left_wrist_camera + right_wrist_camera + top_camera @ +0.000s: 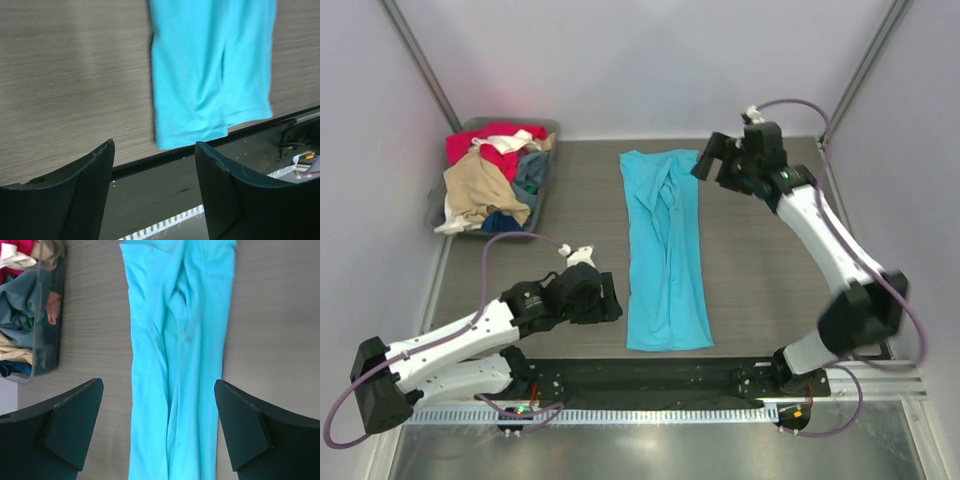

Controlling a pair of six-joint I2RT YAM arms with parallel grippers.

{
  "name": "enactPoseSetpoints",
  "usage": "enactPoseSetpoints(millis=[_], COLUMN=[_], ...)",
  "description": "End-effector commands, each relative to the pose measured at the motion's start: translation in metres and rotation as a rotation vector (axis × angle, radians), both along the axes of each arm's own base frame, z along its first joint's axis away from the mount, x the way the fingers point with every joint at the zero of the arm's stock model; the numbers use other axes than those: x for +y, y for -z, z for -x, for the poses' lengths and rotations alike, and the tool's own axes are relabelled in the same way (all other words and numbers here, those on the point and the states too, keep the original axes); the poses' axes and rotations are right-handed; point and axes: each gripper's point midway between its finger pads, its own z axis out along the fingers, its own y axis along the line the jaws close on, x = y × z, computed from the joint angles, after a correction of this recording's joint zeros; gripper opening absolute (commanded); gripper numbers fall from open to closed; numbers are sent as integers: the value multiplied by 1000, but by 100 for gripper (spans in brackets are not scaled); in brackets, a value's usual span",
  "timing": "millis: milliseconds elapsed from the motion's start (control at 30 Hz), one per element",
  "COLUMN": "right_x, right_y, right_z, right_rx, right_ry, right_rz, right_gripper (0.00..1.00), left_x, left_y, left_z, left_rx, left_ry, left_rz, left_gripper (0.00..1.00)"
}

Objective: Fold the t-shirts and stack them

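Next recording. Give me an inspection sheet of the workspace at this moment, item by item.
Surface: grey wood-grain table, with a dark rail along its near edge.
Job's things: turquoise shirt lies at the centre as a long narrow strip; heap of shirts (red, tan, white, dark) in the bin at far left.
Clutter: nothing seen.
Hands: left hand open and empty, beside the strip's near left corner; right hand open and empty, at the strip's far end.
Cables: purple cable loops over the left arm, another over the right; neither touches the cloth.
Surroundings: plain pale walls, metal posts.
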Motion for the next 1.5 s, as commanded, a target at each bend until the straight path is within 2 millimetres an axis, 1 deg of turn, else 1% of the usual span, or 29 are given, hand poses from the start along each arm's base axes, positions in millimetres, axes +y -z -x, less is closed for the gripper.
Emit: enactPoseSetpoints(millis=[0,33,67,100,133,167,200,233,267,300,333,400,433,467,500,733,800,867,1067,1100,1167,1200,1233,1267,1300,1333,1367,1400,1467], right_x=[-35,-37,-38,-43,-39,-42,-50,-50,-53,-57,-52,-49,-50,-44,-45,-32,-24,-20,-7,-8,-7,-7,-7,-6,-6,-6,-7,-6,-8], right_y=[41,82,71,81,109,103,115,136,138,160,168,181,199,204,211,226,227,228,240,244,247,247,247,247,246,246,246,244,244], right_z=[81,117,141,159,189,206,225,246,260,275,286,299,308,314,319,331,334,333,341,343,346,347,347,348,348,349,349,349,350], right_rx=[113,201,162,195,250,222,252,293,293,334,363,385,418,440,454,470,463,459,487,496,497,492,491,487,486,487,485,485,486], right_ry=[218,220,222,275,247,254,272,290,294,300,300,290,276,258,254,198,171,162,114,116,118,118,124,120,120,118,120,117,118], right_rz=[69,94,54,40,80,52,77,71,38,45,2,-35,-25,-44,-36,-20,-33,-34,-29,-15,-10,-14,-20,-30,-32,-34,-34,-36,-24], right_gripper=[100,100,100,100,100,100,99,99,98,97,96,95,94,94,93,92,90,88,59,48,38,29,25,14,10,7,4,1,1], left_x=[-14,-9,-8,-8,-4,-3,-4,-2,-5,-5,-3,-5,-6,-6,-7,-3,2,2,-7,-7,-14,-17,-18,-21,-21,-25,-26,-29,-30], left_y=[-6,6,8,8,19,24,27,39,42,49,60,67,71,76,79,106,117,121,119,124,123,125,131,132,135,137,138,138,138], left_z=[8,14,16,18,21,23,24,28,29,31,36,37,40,41,43,56,59,59,55,56,54,56,57,58,59,58,57,57,56], left_rx=[18,43,45,41,54,61,63,92,100,114,136,140,145,155,161,188,200,201,189,195,193,196,201,204,205,204,199,197,190], left_ry=[0,-10,-8,-7,-11,-11,-7,-8,-5,-8,-17,-33,-34,-56,-60,-107,-128,-137,-132,-130,-121,-111,-109,-104,-105,-107,-111,-111,-112], left_rz=[161,156,165,185,175,174,183,172,185,181,170,180,183,198,204,204,194,192,218,200,211,206,193,186,174,181,182,185,180], left_gripper=[66,65,65,65,64,64,64,64,63,62,61,61,61,61,61,60,60,59,58,57,55,54,51,44,39,34,22,15,0])
